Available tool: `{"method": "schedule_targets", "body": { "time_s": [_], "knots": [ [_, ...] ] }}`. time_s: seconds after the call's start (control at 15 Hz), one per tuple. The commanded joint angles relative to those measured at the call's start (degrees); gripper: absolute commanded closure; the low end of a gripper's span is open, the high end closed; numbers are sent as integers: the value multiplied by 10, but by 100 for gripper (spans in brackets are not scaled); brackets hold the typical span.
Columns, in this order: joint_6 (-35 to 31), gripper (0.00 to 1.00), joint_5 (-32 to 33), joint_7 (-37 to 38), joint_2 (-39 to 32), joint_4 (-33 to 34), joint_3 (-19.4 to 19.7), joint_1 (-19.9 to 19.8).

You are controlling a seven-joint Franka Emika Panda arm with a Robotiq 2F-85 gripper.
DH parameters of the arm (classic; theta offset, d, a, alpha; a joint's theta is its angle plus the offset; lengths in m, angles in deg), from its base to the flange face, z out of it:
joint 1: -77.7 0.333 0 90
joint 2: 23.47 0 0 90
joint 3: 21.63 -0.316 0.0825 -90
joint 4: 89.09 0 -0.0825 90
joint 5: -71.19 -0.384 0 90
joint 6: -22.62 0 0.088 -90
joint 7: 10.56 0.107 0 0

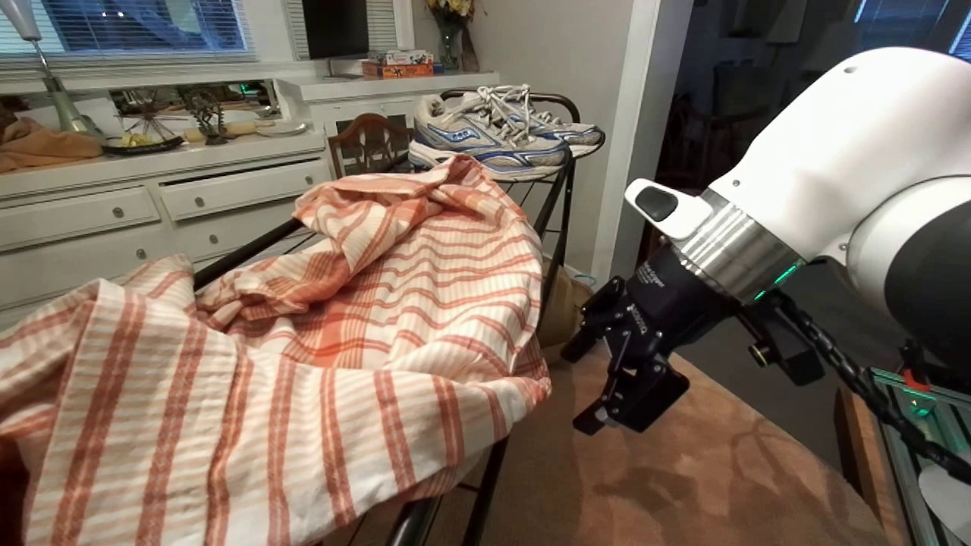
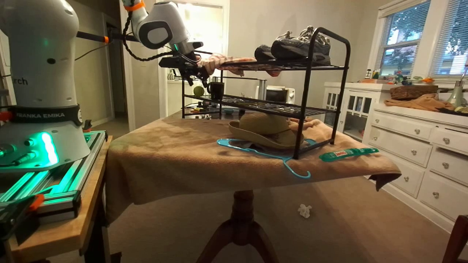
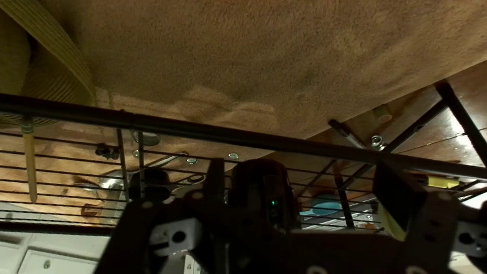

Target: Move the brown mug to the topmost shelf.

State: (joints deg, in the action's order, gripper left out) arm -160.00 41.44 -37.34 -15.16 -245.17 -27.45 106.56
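Striped cloth (image 1: 425, 303): in an exterior view, on topmost shelf (image 1: 246, 252), 10 o'clock from tool (image 1: 582, 387)
Brown mug (image 2: 216, 91): in an exterior view, lower shelf (image 2: 256, 105), tool's 4 o'clock; best drawn toward 9 before lifting
Tool: wrist view, spread; best edge toward 9 o'clock, centring mug, then close

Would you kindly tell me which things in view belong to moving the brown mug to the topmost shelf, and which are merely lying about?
For the job:
brown mug
topmost shelf
gripper, open

Just lying about:
running shoes, on that shelf
striped cloth, draped there too
brimmed hat
blue hanger
green packet
round green item
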Motion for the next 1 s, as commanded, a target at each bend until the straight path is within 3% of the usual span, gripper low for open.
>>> {"method": "schedule_targets", "body": {
  "time_s": [0.0, 0.53, 0.6, 0.8, 0.87, 0.93],
  "knots": [
    [-40, 0, -14, 11, -38, 27, -1, 17],
    [-83, 0, -5, 16, -75, 64, 4, 23],
    [-86, 0, 104, 111, -73, 55, -40, -42],
    [-103, 0, 175, 167, -91, 61, -57, -71],
    [-109, 0, 141, 138, -98, 64, -34, -40],
    [-116, 0, 150, 146, -103, 62, -36, -48]
  ]
}}
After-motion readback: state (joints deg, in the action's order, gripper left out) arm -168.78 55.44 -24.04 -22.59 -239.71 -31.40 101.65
